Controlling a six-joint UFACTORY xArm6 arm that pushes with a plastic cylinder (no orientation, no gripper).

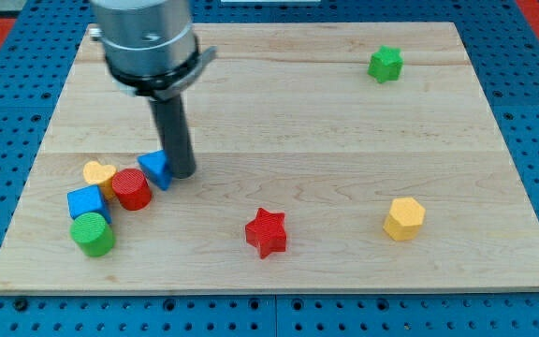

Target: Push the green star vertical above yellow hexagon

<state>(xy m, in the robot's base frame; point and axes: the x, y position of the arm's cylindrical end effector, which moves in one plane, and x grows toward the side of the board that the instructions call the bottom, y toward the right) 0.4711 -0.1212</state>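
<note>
We take the yellow hexagon [404,218] as our landmark: it sits near the view's lower right of the wooden board [279,103], and the green star [385,64] lies well above it toward the view's top, only slightly to the hexagon's left. So we judge the task close to done or in need of just a small nudge to the view's right, and no push on the star is in hand now. Our tip [183,174] stands far to the hexagon's left, touching or just beside a blue block [156,168] at the edge of a cluster with a red cylinder [132,190], a yellow heart [99,175], a blue cube [88,202] and a green cylinder [93,234]. A red star [267,232] lies between cluster and hexagon. Next we would cross the board and come at the star from its left. We have no jaws, only a rod; the arm's body is cut off at the view's top, and the blue block's shape is hard to make out.
</note>
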